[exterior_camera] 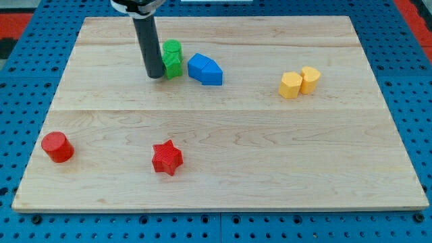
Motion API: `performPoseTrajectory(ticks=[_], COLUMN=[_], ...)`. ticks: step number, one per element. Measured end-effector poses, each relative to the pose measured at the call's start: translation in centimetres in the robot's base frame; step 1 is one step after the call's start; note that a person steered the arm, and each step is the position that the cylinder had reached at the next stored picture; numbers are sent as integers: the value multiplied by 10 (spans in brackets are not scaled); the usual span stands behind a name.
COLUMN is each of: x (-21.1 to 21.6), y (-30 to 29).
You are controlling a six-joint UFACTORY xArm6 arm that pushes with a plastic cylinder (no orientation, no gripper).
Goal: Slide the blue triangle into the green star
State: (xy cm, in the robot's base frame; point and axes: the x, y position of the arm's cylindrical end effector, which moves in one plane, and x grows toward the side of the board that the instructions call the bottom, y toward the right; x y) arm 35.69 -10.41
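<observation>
The blue triangle block (205,69) lies on the wooden board (270,148) near the view's top, left of centre. The green star block (172,59) stands to its left, another blue block between them. My tip (155,75) rests on the board right against the green star's left side, partly hiding it. The rod rises straight up to the view's top edge.
Two yellow blocks (299,82) stand side by side, touching, at the view's right. A red star (167,158) lies at the lower middle left. A red cylinder (57,147) stands near the board's left edge. A blue pegboard surrounds the board.
</observation>
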Motion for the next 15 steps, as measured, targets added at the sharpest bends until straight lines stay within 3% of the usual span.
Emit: performPoseTrajectory(ticks=[2, 3, 5, 6, 7, 8, 9, 11, 13, 15], x=[-2, 27, 39, 30, -19, -32, -3, 9, 30, 89], y=[17, 28, 134, 154, 154, 146, 124, 50, 70, 66])
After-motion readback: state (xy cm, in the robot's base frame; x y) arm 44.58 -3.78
